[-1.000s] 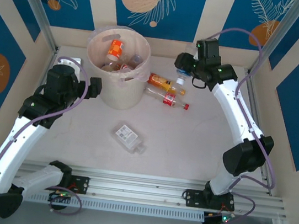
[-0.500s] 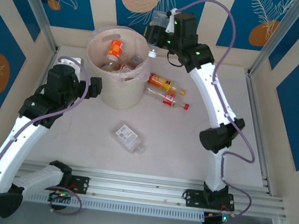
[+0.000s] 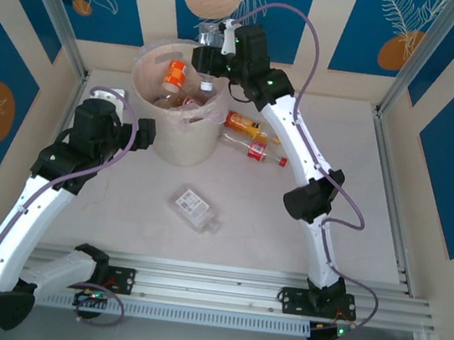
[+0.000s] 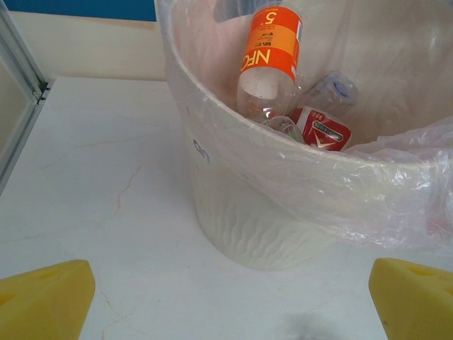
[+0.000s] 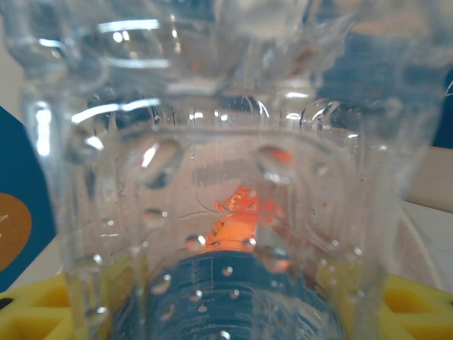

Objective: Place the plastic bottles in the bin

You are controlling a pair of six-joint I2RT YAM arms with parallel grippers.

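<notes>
bottle (image 5: 212,177), droplet-beaded, in right end effector (image 3: 208,56)

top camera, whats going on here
The right gripper has its jaws shut on a clear bottle over the bin, which holds several bottles. Three more lie on the table: an orange-labelled bottle and a red-labelled bottle right of the bin, a flat clear bottle in front. The left gripper hangs open beside the bin.
</notes>
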